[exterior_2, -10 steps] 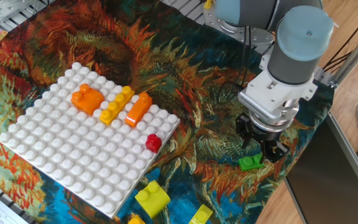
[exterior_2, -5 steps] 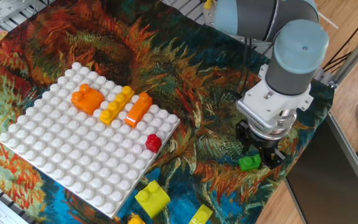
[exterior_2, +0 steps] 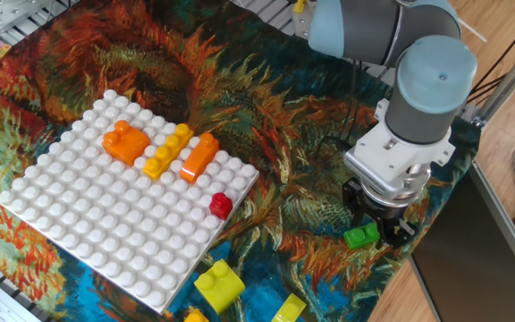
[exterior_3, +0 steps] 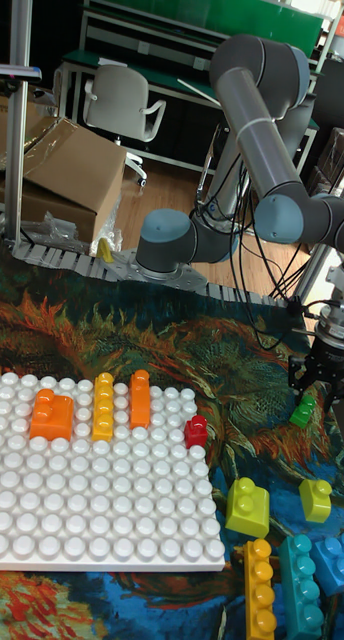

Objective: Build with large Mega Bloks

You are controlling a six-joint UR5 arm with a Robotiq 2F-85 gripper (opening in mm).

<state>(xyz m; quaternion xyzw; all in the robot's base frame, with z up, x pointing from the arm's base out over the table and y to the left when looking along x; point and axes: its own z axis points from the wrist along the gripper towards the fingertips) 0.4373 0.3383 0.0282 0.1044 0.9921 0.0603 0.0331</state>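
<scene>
End effector (exterior_2: 381, 225) fairly wide open around the green brick (exterior_2: 361, 236) near the worktop's right edge, baseplate (exterior_2: 79, 233) well apart, teal brick (exterior_3: 303, 586) only in tall view

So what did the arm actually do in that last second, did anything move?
Only slightly. The gripper sank a little over the green brick, which sits on the cloth at its fingertips much as before; nothing was visibly picked up or released. The orange, yellow and red bricks on the white baseplate stayed put.
</scene>
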